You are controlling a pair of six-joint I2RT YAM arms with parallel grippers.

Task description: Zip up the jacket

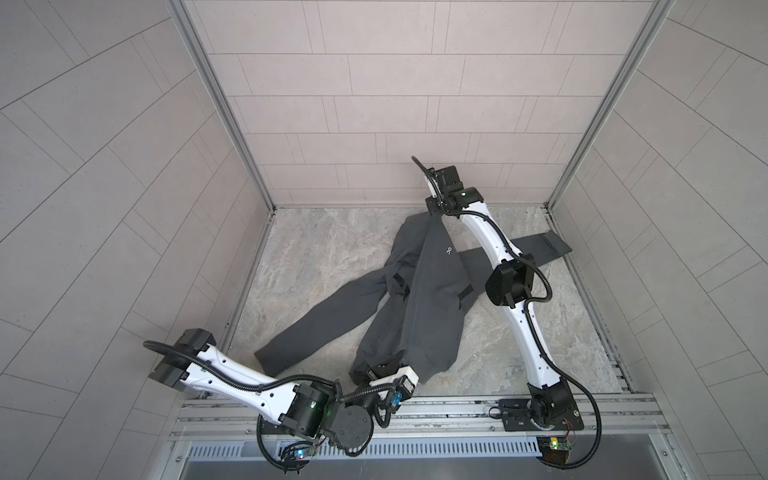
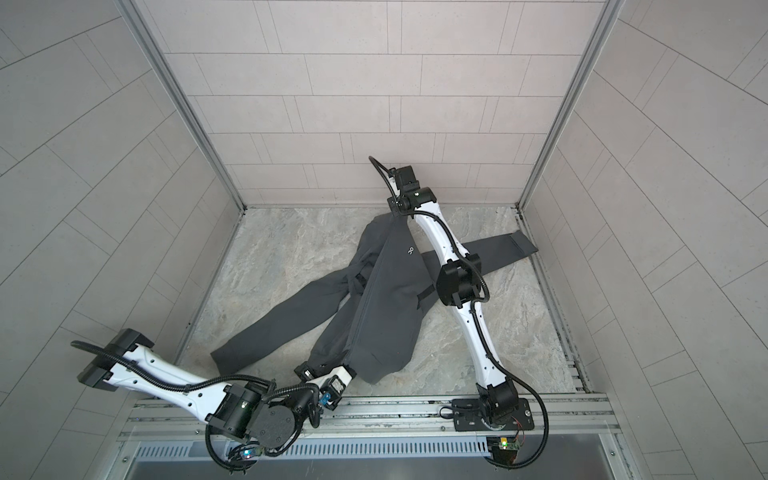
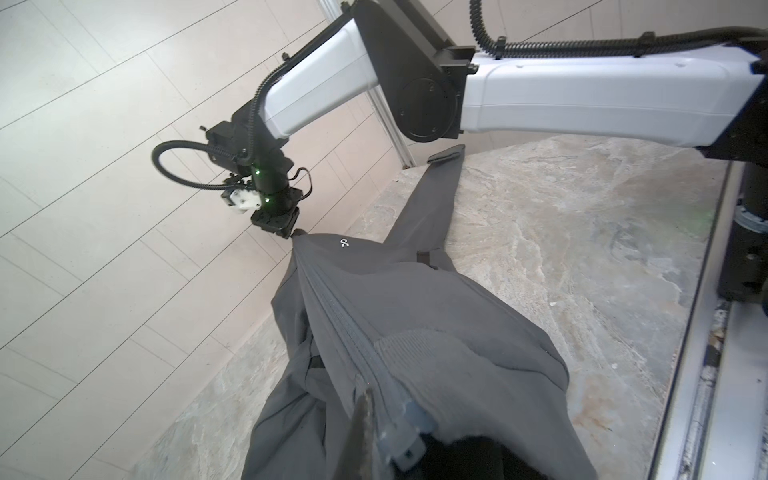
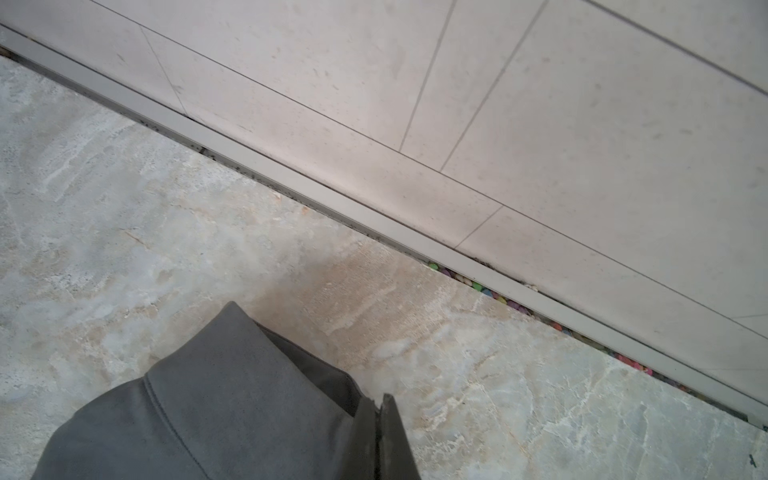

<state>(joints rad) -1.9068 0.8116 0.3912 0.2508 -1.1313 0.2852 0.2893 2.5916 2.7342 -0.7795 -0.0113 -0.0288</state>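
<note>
- So jacket [image 1: 436,291] lies stretched on table [image 1: 324,249], collar end nearest back wall [image 1: 415,124], hem end farthest from it.
- right gripper [image 3: 296,233] clamped on collar tip, near back wall.
- left gripper [image 3: 386,411] clamped on hem at zipper bottom.

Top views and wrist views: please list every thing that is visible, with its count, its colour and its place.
jacket: one, dark grey, across the middle of the table, collar toward the far wall.
zipper: one, grey, down the jacket's front.
logo: one, white, on the chest.
table top: one, grey marbled, under the jacket.
walls: three, pale tiled, around the table.
coloured bits: many, mixed colours, in the gap below the far wall.
left arm: one, white and black.
right arm: one, white and black.
left gripper: shut on the hem.
right gripper: shut on the collar.
</note>
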